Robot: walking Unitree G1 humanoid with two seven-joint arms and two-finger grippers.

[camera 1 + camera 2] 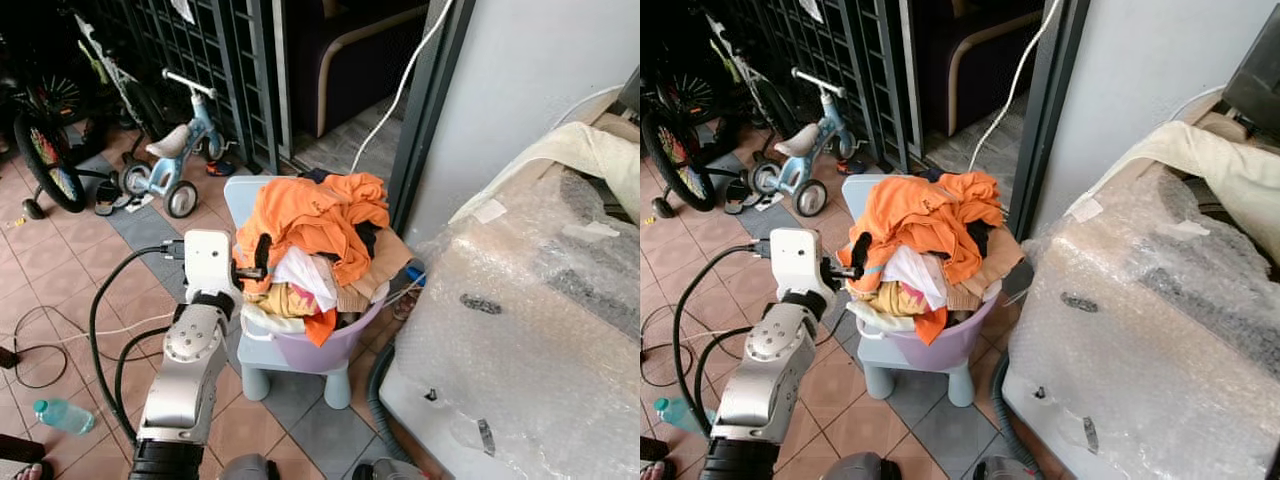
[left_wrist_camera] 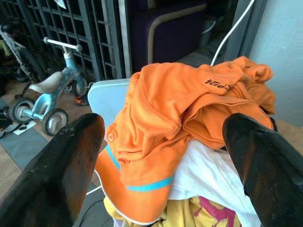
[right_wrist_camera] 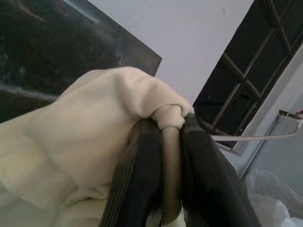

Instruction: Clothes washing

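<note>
Right gripper [image 3: 163, 142] pinches cream cloth [image 3: 90, 156] — fold runs along fingers.

Soft matt knit cloth is seen in the orange shirt [image 2: 189, 99], with a teal trim band. The basin [image 1: 335, 345] under the heap is of smooth lilac plastic, set on a matt pale-blue plastic chair [image 1: 290, 365]. A brushed silver metal shell is noted on the left arm [image 1: 190, 365]. Cream ribbed cloth [image 3: 80, 142] is pinched between matt black fingers [image 3: 137, 184]. The big box [image 1: 540, 330] is wrapped in glossy, crinkled bubble film. The floor [image 1: 60, 280] is of dull terracotta tile.
</note>
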